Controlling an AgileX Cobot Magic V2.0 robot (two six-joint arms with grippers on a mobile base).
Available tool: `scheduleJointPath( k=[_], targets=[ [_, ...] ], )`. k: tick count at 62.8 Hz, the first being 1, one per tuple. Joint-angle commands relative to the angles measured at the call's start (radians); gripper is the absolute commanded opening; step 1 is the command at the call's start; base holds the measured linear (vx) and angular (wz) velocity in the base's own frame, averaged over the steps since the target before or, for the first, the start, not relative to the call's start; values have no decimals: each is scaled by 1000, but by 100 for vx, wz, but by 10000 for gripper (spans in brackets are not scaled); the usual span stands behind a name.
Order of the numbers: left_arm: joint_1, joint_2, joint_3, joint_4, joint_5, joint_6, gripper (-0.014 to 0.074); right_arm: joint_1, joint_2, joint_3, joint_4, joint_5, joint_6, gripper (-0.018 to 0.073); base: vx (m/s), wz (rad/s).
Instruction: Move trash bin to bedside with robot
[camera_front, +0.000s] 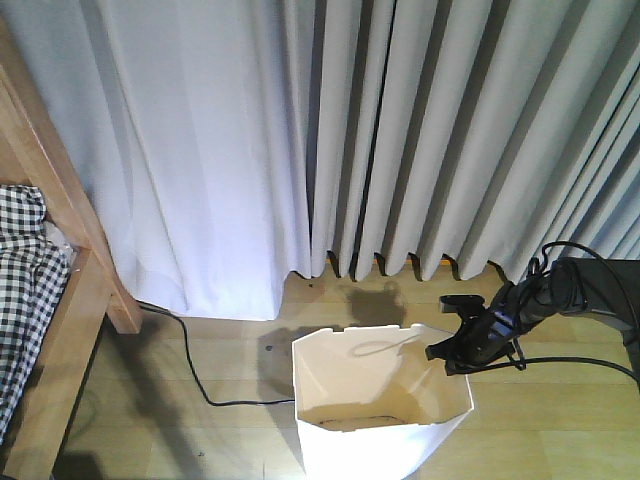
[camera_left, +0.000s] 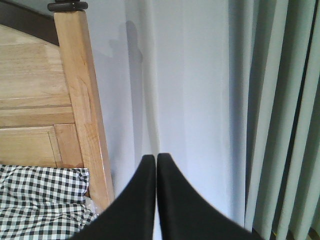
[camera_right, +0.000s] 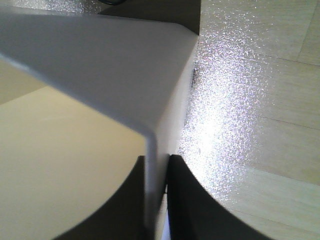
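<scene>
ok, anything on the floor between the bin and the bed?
Only a black cable lying across the floor between the trash bin and the bed frame. The right gripper is clamped on the bin's wall.

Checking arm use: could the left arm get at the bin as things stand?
Probably not right away. The left tool is shut and faces the bed frame and curtain; no bin in its view. The right tool already pinches the bin wall.

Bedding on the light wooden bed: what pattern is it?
Black-and-white small-check gingham bedding, clearest in the left wrist view.
</scene>
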Motion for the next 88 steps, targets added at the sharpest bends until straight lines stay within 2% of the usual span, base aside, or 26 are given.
scheduleJointPath(
  k=[1, 7, 19, 25, 48, 59, 68, 88],
  targets=[
    [0, -5, -21, -5, -73, -4, -6, 1, -78, -18, -1, 41, -8, 95, 0, 0],
    [0, -5, -21, -5, -73, -4, -6, -1, -78, -18, -29, 36, -8, 187, 0, 0],
    [0, -5, -21, -5, -73, -4, -6, -1, -78, -18, -50, -6, -1, 438, 0, 0],
    [0, -5, -21, -5, -73, -4, -6, -1, -78, -18, -50, -13, -1, 502, 0, 0],
    [0, -5, -21, -5, -73, -4, -6, -11, -135, 14, -43, 17, 6, 511, 0, 0],
    [0, -5, -21, -5, -73, -4, -6, -11, -270, 214, -8, -124, -14, 511, 0, 0],
    [0, -5, -21, -5, -73, -4, -6, -11, -406, 377, 7, -162, -71, 511, 0, 0],
    [0, -5, -21, -5, -73, -4, -6, -12, -939, 773, 10, -255, -107, 511, 0, 0]
  ],
)
